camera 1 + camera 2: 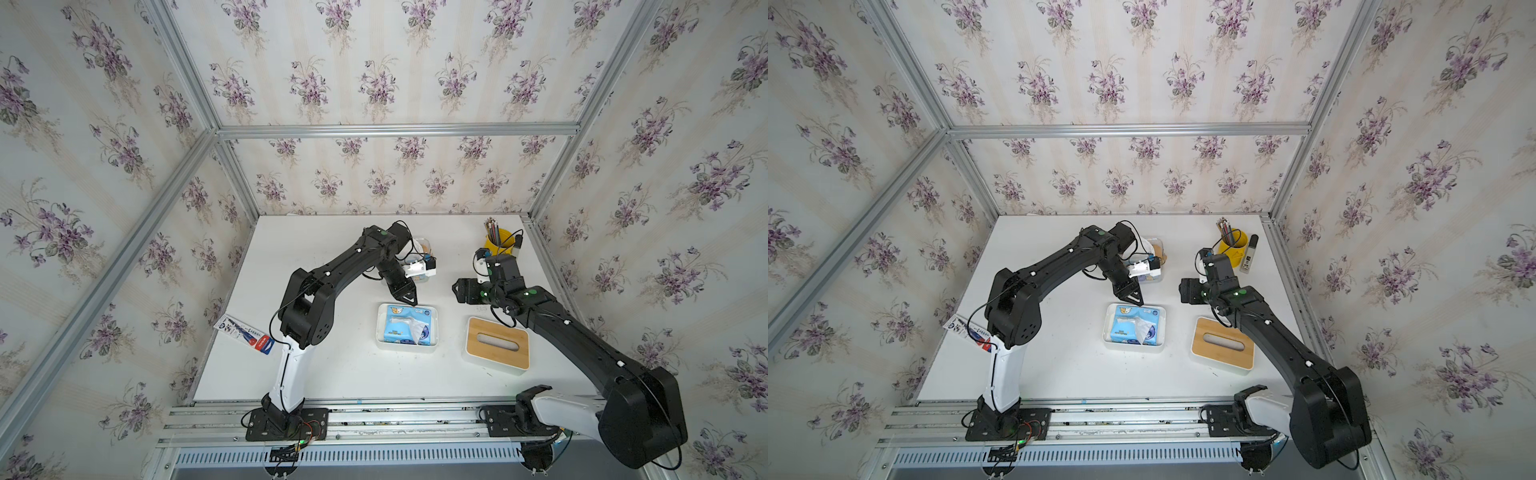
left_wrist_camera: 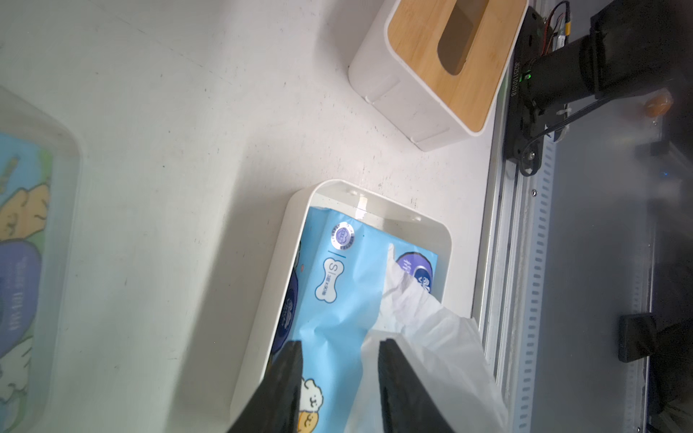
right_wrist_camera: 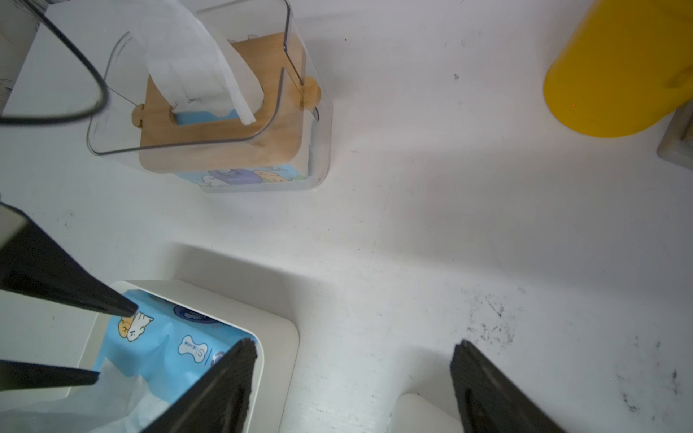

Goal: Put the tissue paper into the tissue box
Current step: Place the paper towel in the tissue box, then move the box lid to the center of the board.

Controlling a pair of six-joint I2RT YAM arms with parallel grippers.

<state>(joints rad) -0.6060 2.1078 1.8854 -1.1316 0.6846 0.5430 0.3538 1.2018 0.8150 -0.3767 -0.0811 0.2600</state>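
Note:
The tissue paper, a blue pack (image 1: 405, 326) (image 1: 1133, 326) (image 2: 337, 285) (image 3: 157, 345), lies in the open white base (image 1: 407, 348) (image 2: 275, 285) of the tissue box. A white sheet (image 2: 420, 318) sticks up out of the pack. The box's white cover with a slotted bamboo top (image 1: 497, 345) (image 1: 1222, 343) (image 2: 442, 63) stands apart, to the right of the base. My left gripper (image 1: 409, 300) (image 2: 340, 342) (image 3: 114, 343) hangs open just above the pack's far end, holding nothing. My right gripper (image 1: 461, 291) (image 3: 355, 343) is wide open and empty, over bare table between base and cover.
A clear tissue holder with a bamboo plate (image 3: 221, 112) (image 1: 422, 249) stands behind the left gripper. A yellow pencil cup (image 1: 498, 241) (image 3: 615, 71) is at the back right, with a white marker (image 1: 1250, 253) beside it. A flat blue-and-red packet (image 1: 245, 334) lies at the table's left edge.

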